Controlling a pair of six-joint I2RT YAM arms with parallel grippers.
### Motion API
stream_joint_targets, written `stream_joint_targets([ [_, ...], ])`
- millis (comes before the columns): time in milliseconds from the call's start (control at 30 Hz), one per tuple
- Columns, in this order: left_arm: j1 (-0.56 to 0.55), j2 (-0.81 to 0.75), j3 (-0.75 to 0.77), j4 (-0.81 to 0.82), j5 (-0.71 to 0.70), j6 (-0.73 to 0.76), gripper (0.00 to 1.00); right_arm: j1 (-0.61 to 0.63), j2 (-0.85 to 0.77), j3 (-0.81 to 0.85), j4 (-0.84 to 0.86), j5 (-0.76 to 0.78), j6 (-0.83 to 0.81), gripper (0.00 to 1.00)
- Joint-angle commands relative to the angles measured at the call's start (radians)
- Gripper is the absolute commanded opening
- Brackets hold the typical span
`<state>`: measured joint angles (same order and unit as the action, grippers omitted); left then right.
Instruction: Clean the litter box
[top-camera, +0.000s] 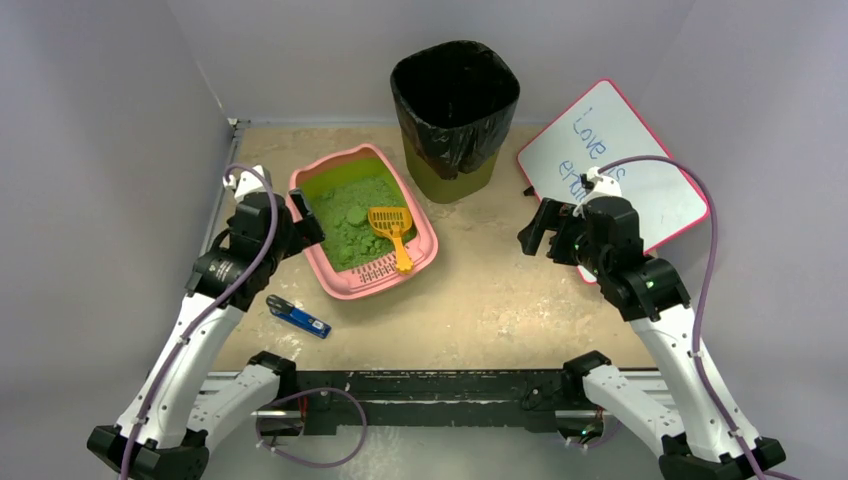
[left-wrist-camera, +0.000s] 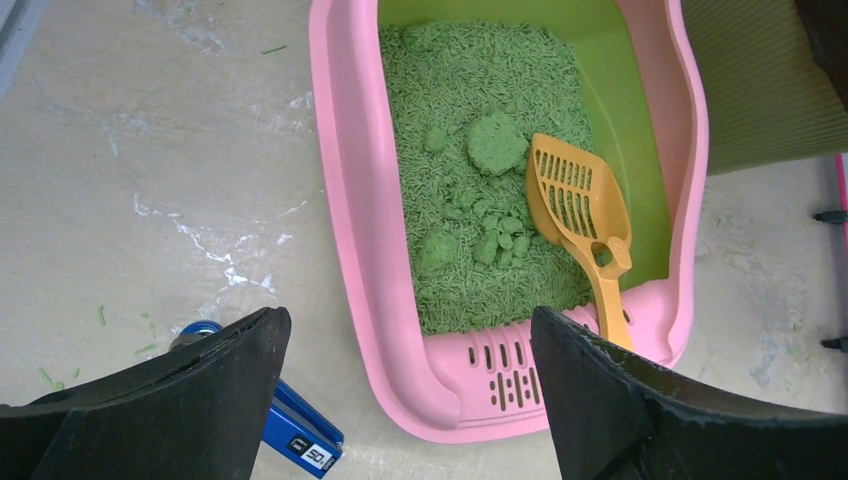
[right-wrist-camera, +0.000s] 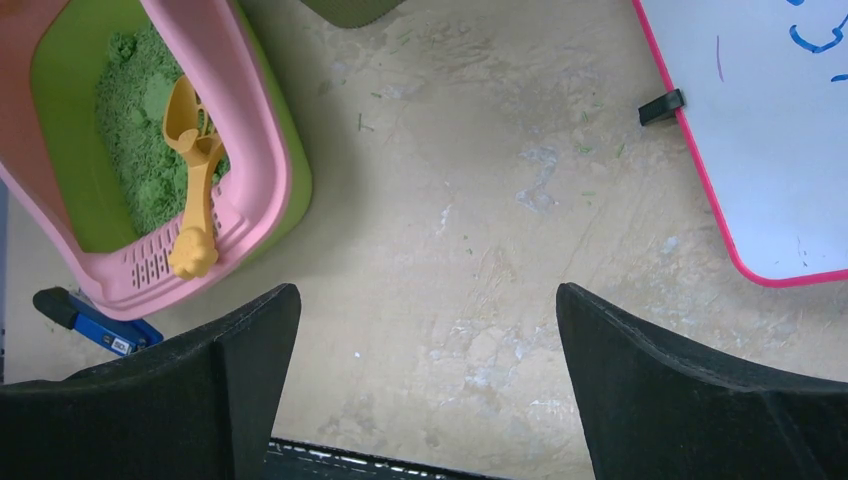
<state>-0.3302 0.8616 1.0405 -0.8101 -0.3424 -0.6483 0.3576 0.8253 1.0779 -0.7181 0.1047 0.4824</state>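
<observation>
Scuffed, sand-coloured bench (top-camera: 500, 300) is carrying everything, with pale grey walls closing it in. Left tool (left-wrist-camera: 408, 318) is hovering with its fingers spread wide and holding nothing, looking down on the near, slotted end of the litter box (left-wrist-camera: 345, 200), which is sitting on the left half of the bench just ahead of that arm. Right tool (right-wrist-camera: 428, 292) is likewise gaping wide and empty, hanging over bare bench well to the right of the box, near the whiteboard (top-camera: 620, 160). Inside the pink tray, an orange slotted scoop (left-wrist-camera: 578, 195) is lying with its blade on the green litter (left-wrist-camera: 470, 90) and its handle (left-wrist-camera: 612, 310) resting across the grate lip. Several clumps (left-wrist-camera: 497, 142) are sitting just left of the blade. Judging from this, the step in hand is taking up the scoop. The left tool is looking best placed, and it should be coming down where the handle is crossing the lip, fingers straddling it crosswise and closing firmly so the blade is not twisting. Olive bin (top-camera: 455, 130) with its black bag is standing just behind the box, so a loaded scoop would be travelling only a short way. A small blue object (top-camera: 298, 318) is lying on the bench near the box's front corner.
</observation>
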Motion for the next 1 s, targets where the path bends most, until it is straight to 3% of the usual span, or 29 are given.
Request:
stream_joint_targets([
  [0, -0.007, 0.023, 0.023, 0.018, -0.07, -0.019, 0.91, -0.006, -0.013, 0.036, 0.009, -0.006, 0.012, 0.99],
  [233, -0.007, 0.11, 0.07, 0.006, -0.245, -0.023, 0.85, -0.005, -0.025, 0.032, 0.013, -0.015, 0.011, 0.99],
  [300, -0.007, 0.149, 0.099, -0.001, -0.233, 0.009, 0.82, -0.006, -0.03, 0.026, 0.015, -0.019, 0.011, 0.99],
  [600, -0.005, 0.409, 0.238, -0.034, -0.366, 0.001, 0.66, -0.006, -0.055, 0.029, 0.028, -0.039, 0.005, 0.99],
  [767, 0.019, 0.504, 0.255, 0.033, -0.319, -0.004, 0.54, -0.007, -0.07, 0.016, 0.039, -0.055, 0.002, 0.99],
  [967, 0.059, 0.582, 0.224, 0.093, -0.277, -0.009, 0.49, -0.006, -0.072, 0.016, 0.036, -0.076, -0.009, 0.99],
])
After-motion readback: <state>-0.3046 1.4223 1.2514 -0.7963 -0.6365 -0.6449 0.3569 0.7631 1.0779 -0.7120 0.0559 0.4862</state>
